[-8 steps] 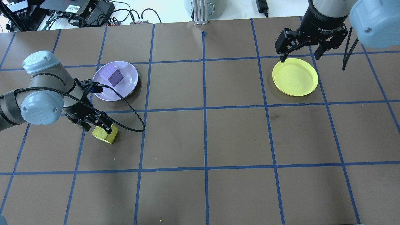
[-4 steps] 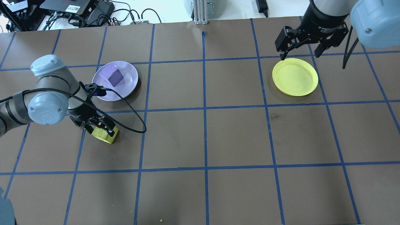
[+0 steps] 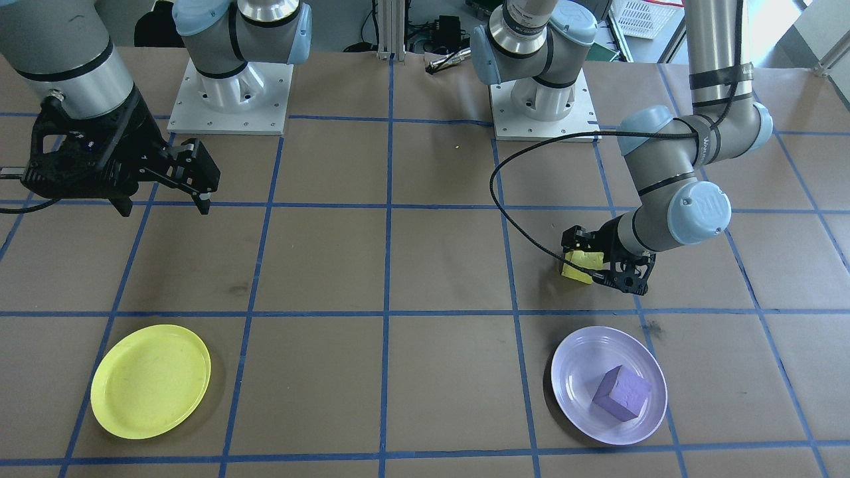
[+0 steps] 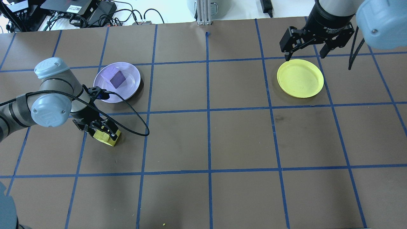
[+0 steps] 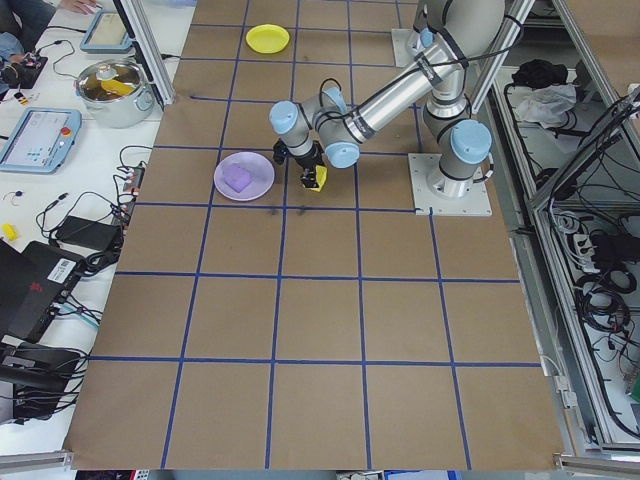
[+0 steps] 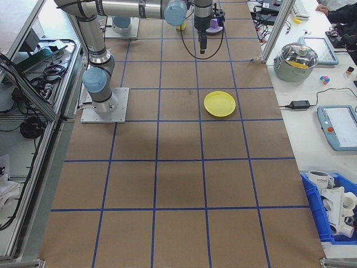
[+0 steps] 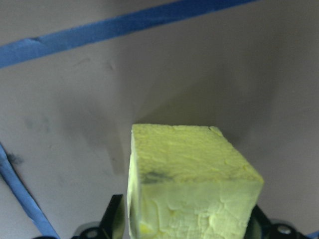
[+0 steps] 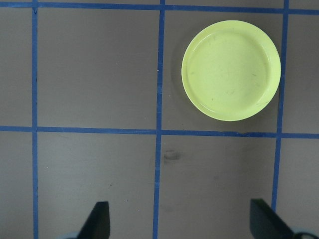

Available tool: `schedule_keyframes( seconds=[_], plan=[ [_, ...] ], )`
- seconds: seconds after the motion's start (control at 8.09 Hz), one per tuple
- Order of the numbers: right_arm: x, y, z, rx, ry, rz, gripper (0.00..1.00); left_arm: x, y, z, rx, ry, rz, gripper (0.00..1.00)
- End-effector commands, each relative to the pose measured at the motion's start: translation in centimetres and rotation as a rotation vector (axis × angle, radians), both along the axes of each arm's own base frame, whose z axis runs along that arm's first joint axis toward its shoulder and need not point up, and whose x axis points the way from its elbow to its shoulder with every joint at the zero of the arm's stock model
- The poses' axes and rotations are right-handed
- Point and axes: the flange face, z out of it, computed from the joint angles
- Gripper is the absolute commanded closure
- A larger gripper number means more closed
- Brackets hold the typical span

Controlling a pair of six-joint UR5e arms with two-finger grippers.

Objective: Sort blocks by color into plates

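one block (image 4: 117, 79) in the plate (image 4: 132, 83) on robot's left; other block (image 4: 106, 136) just beside that plate; second plate (image 4: 300, 78) well apart, right.

Right up close on the yellow block (image 7: 192, 186), and it fills the lower middle of the shot, its pitted foam top catching the light and one corner edge facing the camera. There is a small dark smudge on the near face, up by the top edge. The left tool (image 7: 192, 231) has a dark finger (image 7: 113, 219) pressed against the block's left side, and another peeks out at the lower right, so the block sits clamped between them. Behind it lies the brown surface (image 7: 75, 109), with a shadow spreading beyond the block. One strip of blue tape (image 7: 124, 25) runs across the top, another cuts the lower left corner.
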Motion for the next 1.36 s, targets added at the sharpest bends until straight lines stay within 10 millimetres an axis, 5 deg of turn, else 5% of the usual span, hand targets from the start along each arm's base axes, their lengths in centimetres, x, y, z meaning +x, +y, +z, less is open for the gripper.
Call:
schedule_keyframes(
  seconds=[0.0, 0.25, 0.74, 0.99, 1.24],
  plan=[
    [0.0, 0.0, 0.0, 0.0, 0.004, -0.001, 0.0, 0.0, -0.1, 1.0, -0.02, -0.018, 0.013, 1.0],
    [-0.1, 0.1, -0.1, 0.006, 0.006, 0.004, 0.0, -1.2, -0.3, 1.9, -0.036, -0.027, 0.097, 1.0],
    [-0.1, 0.0, -0.3, 0.018, 0.002, 0.003, 0.0, -14.2, -4.3, 8.7, -0.06, -0.016, 0.241, 1.0],
    [-0.4, -0.1, -1.0, 0.032, 0.005, -0.002, 0.0, -22.2, -2.3, 9.5, -0.056, -0.037, 0.226, 1.0],
    [-0.3, 0.2, -1.7, 0.051, -0.007, -0.001, 0.0, -27.2, -0.7, 9.6, 0.014, 0.013, 0.433, 1.0]
  ],
)
